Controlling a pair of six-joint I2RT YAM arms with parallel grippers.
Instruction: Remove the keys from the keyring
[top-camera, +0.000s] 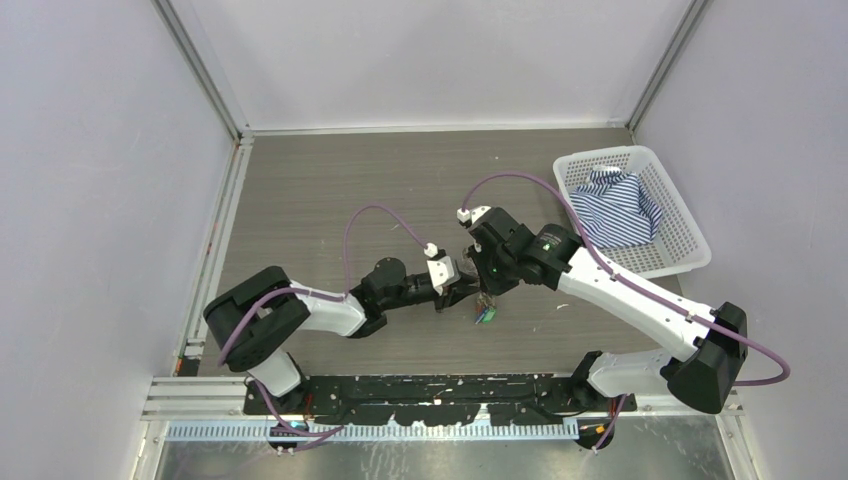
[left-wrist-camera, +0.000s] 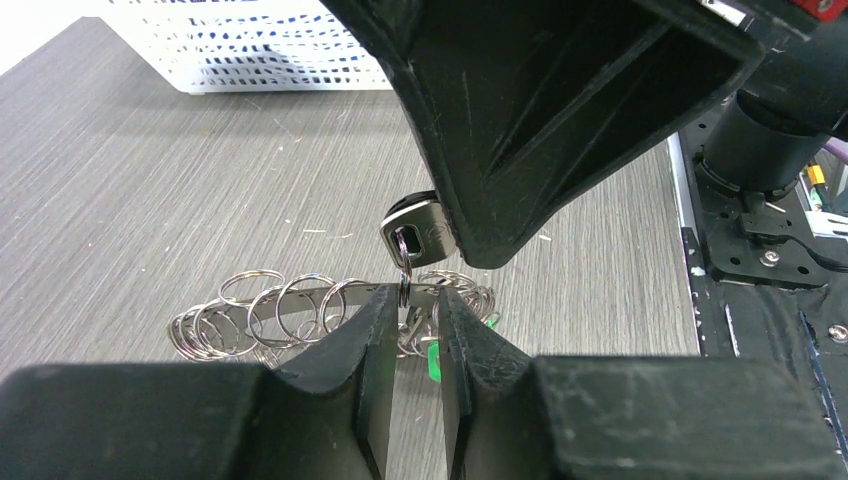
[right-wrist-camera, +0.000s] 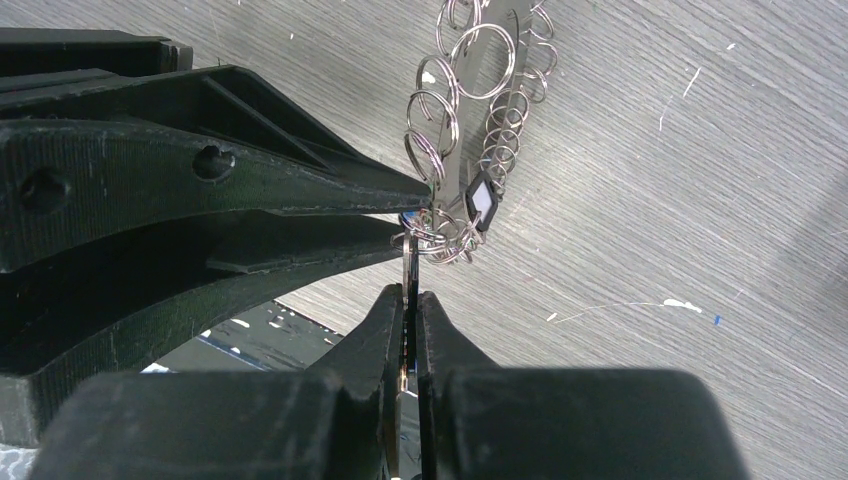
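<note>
Silvery keyring (left-wrist-camera: 280, 310) sits between left pincer's open tips, key (left-wrist-camera: 420, 233) in right pincer (right-wrist-camera: 412, 300).

I see the keyring (left-wrist-camera: 270, 310), a silvery band of split rings, held up over the worktop (dark-headed key (left-wrist-camera: 418, 235) upright, green key (left-wrist-camera: 433, 362) beneath).

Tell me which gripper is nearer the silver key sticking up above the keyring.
Right. The right gripper is clamped on the silver key itself. The left gripper sits just off it, fingertips either side of the keyring where the key hangs.
</note>
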